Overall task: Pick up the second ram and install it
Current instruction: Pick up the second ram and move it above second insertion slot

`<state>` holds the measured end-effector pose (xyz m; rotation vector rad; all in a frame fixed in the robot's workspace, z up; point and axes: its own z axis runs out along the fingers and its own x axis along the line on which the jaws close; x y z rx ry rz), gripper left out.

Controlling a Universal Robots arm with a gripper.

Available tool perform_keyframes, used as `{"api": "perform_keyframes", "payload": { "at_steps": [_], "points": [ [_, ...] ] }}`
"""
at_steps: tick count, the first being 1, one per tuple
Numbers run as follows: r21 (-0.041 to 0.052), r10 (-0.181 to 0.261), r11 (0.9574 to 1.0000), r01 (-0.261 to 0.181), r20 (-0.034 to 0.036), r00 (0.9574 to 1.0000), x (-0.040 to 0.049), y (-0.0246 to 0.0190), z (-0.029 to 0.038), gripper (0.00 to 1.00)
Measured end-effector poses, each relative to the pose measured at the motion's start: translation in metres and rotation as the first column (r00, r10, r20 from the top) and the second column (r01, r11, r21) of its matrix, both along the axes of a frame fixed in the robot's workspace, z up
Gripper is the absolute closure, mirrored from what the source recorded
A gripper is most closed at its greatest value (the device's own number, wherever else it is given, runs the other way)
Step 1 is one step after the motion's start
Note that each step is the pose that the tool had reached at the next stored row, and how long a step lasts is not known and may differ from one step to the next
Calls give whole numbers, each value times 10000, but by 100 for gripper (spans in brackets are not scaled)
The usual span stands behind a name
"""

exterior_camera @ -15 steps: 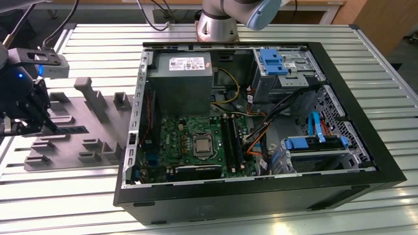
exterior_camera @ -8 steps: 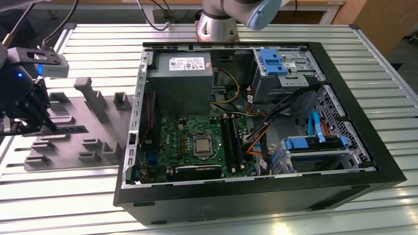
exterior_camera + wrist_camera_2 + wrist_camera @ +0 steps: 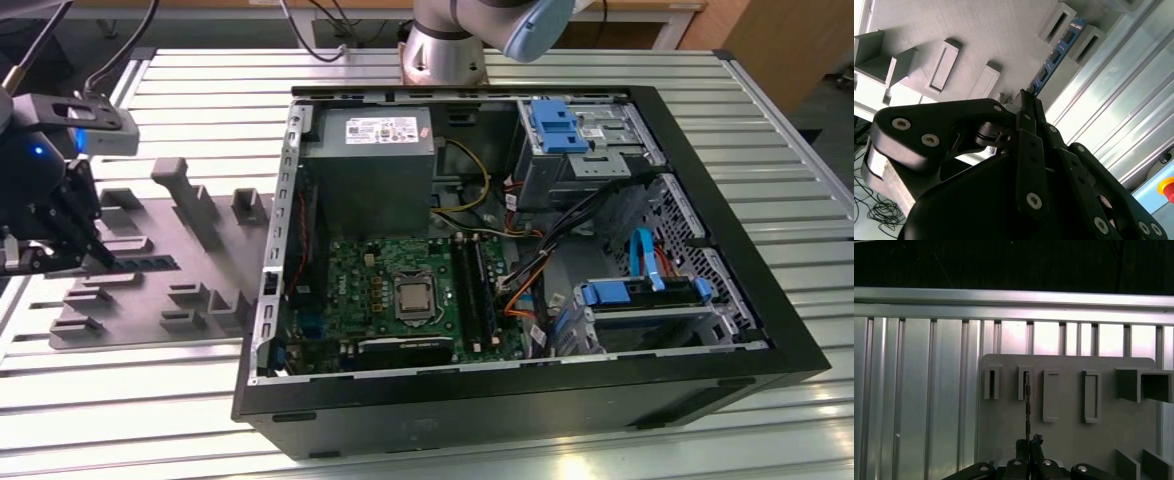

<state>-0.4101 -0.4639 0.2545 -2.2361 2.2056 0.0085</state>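
The gripper (image 3: 1026, 97) is seen in both wrist views with its black jaws clenched on the near end of the second ram (image 3: 1056, 55). The stick is held on edge, so in the first wrist view it is reduced to a thin dark line (image 3: 1027, 405). Its long axis is carried straight on from the fingertips, away from the gripper (image 3: 1029, 444), and its far end is free in the air above a grey fixture tray (image 3: 1069, 435). In the exterior view the gripper (image 3: 87, 262) is found at the exterior view's left, over that tray (image 3: 200, 300), with the ram (image 3: 140, 263) pointed towards an opened computer case (image 3: 534, 400) further to the right. Both are borne by a slatted metal table (image 3: 134, 380). Inside the case a green motherboard (image 3: 360, 280) is laid flat
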Motion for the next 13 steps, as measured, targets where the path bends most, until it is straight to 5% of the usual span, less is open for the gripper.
{"api": "perform_keyframes", "payload": {
  "at_steps": [13],
  "points": [
    [0, 0, 10000, 0, 0, 10000, 0, 0, 40, 86]
  ]
}}
